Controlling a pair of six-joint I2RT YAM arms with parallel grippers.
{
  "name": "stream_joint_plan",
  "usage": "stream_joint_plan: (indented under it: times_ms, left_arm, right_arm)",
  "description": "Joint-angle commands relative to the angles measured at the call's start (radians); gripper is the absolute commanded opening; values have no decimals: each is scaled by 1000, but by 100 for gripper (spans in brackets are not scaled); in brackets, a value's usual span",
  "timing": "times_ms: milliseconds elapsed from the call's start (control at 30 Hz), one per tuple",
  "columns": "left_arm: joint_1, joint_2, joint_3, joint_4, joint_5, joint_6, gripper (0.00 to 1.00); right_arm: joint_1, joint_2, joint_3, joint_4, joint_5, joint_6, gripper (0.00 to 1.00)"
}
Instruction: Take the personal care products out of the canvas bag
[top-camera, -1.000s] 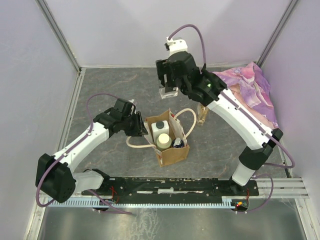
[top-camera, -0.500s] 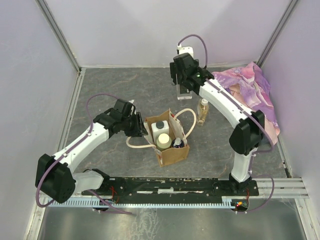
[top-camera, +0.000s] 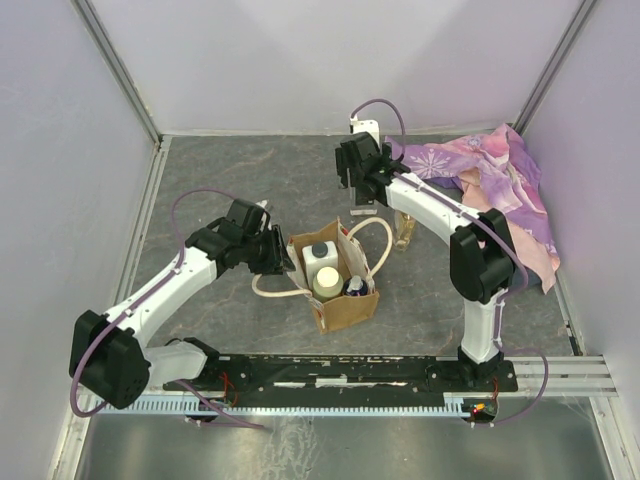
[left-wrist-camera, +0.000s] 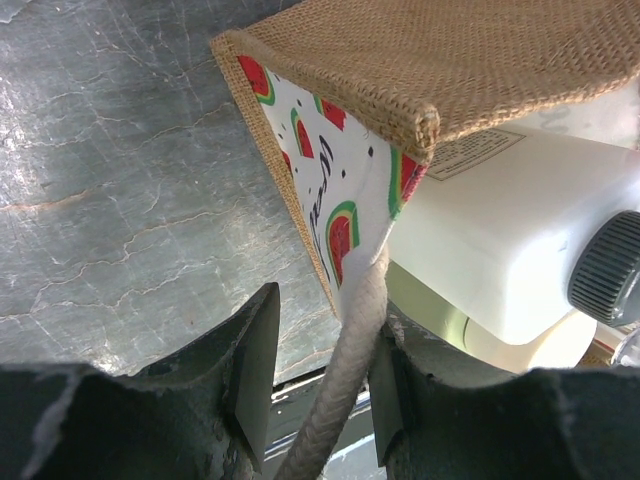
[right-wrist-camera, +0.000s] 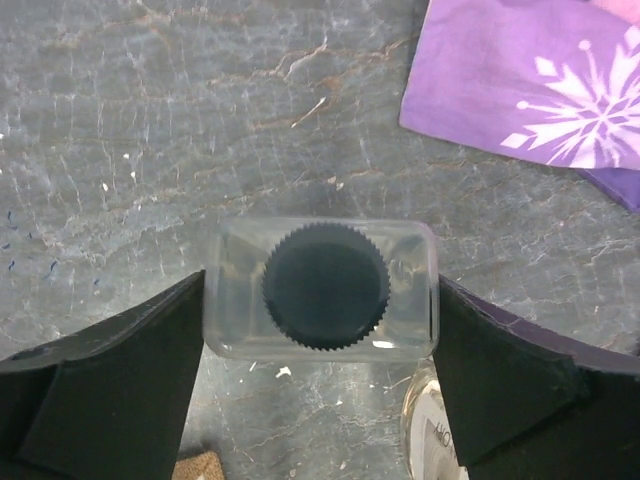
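1. Surface (top-camera: 230, 170): grey, marbled, carrying everything listed.

2. Bag (top-camera: 345, 305): tan, standing open just nearer than the surface's middle, toward the near edge. Its white panel (left-wrist-camera: 320, 190) is showing red watermelon slices. One cream handle (top-camera: 372, 238) is looping out on the right; the other handle (left-wrist-camera: 350, 370) is running out to the left.

3. Left end effector (left-wrist-camera: 320, 375): jaws partly open, with the left handle's rope between them at the bag's left side.

4. White bottle (top-camera: 320, 257): boxy, dark-capped, sitting inside the bag at its far left.

5. Cream-capped bottle (top-camera: 327, 283): round, sitting inside the bag, just nearer than the white bottle.

6. Blue-topped bottle (top-camera: 355, 288): sitting inside the bag at its right; body colour is too small to tell.

7. Clear bottle (right-wrist-camera: 325, 288): rectangular, dark ribbed cap, standing upright outside the bag, between the bag and the far edge.

8. Right end effector (right-wrist-camera: 320, 297): jaws standing wide apart, flanking the clear bottle from above; whether the fingers are touching its sides cannot be told.

9. Slim bottle (top-camera: 405, 228): clear, yellowish, standing upright outside the bag, just right of it and near the clear bottle.

10. Cloth (top-camera: 500, 180): purple-pink, patterned, lying crumpled in the far right corner.
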Motion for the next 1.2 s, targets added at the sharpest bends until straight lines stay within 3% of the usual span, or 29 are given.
stream_joint_plan:
  times_ms: [0, 233, 433, 600, 933, 1167]
  left_arm:
    - [5, -31, -14, 9, 11, -19, 3]
    - [4, -39, -18, 14, 19, -27, 3]
    - [4, -42, -16, 18, 18, -33, 3]
    - [4, -28, -5, 24, 27, -35, 3]
    - [4, -3, 28, 35, 44, -42, 3]
    - [5, -12, 12, 35, 39, -41, 3]
  right_arm:
    - [-4, -68, 24, 97, 94, 22, 98]
    - [9, -213, 1, 56, 98, -39, 98]
    - [223, -409, -7, -129, -32, -103, 96]
    - [351, -518, -132, -186, -98, -10, 93]
    - [465, -440, -288, -192, -140, 109, 95]
    - [503, -380, -302, -176, -105, 148, 96]
